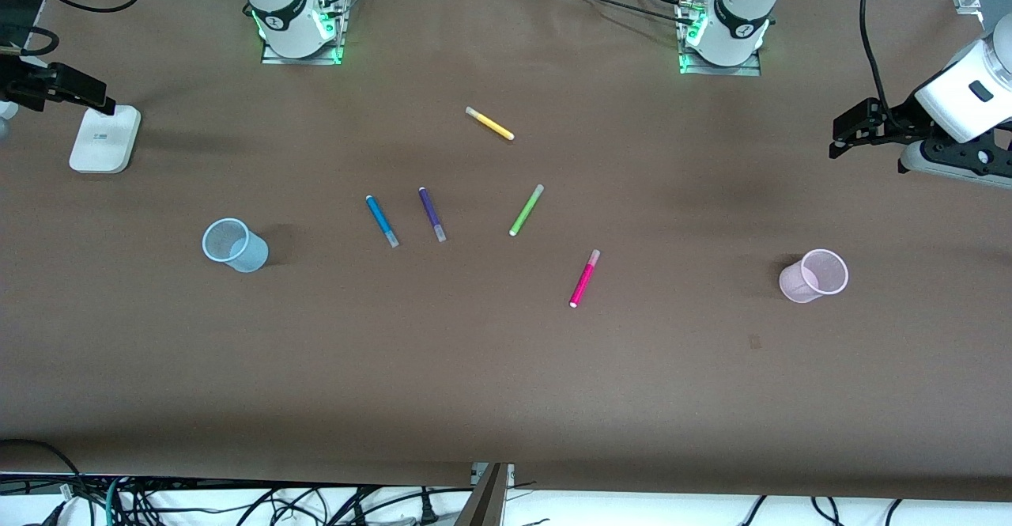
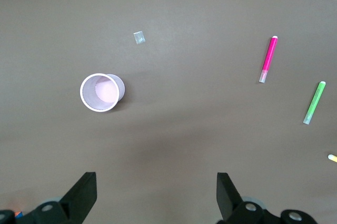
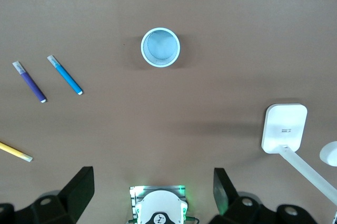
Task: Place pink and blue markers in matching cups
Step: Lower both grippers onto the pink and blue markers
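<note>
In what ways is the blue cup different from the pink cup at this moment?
The blue cup is pale blue and stands toward the right arm's end of the table; the pink cup is pale pink and stands toward the left arm's end. The blue marker lies fairly close to the blue cup, while the pink marker lies farther from the pink cup. Both are small, translucent, upright and empty.

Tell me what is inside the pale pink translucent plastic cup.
Nothing: the pale pink translucent plastic cup stands upright and empty, its bare bottom showing in the left wrist view. The magenta-pink felt-tip marker lies on the table.
</note>
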{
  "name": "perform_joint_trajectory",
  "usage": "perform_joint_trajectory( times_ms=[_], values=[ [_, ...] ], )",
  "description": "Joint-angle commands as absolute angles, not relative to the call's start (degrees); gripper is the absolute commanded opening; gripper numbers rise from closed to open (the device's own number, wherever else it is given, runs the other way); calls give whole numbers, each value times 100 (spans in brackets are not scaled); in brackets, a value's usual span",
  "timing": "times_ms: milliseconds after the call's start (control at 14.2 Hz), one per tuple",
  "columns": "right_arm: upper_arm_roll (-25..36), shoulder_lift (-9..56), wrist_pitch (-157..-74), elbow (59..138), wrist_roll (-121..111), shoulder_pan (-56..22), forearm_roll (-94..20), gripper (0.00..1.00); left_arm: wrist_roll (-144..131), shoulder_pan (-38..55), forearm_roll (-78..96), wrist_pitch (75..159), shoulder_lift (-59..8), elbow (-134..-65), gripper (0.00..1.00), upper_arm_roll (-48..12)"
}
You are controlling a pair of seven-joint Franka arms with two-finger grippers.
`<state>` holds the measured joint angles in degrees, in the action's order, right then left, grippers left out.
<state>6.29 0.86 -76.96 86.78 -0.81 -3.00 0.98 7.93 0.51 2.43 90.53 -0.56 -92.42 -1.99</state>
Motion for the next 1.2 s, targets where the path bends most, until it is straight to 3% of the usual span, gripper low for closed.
perform_joint_trajectory(
  times_ms=[0,634,1127],
  values=[
    [606,141,-7664,8534,-70,-264,9,100,817,9,325,8965,-132,-9070,100,-185],
    [598,307,-7734,8534,9,-299,9,100,835,44,334,9008,-184,-9097,100,-193],
    [528,825,-8086,8534,-26,-351,-9,100,738,211,554,10386,-1202,-9237,100,-1054]
  ],
)
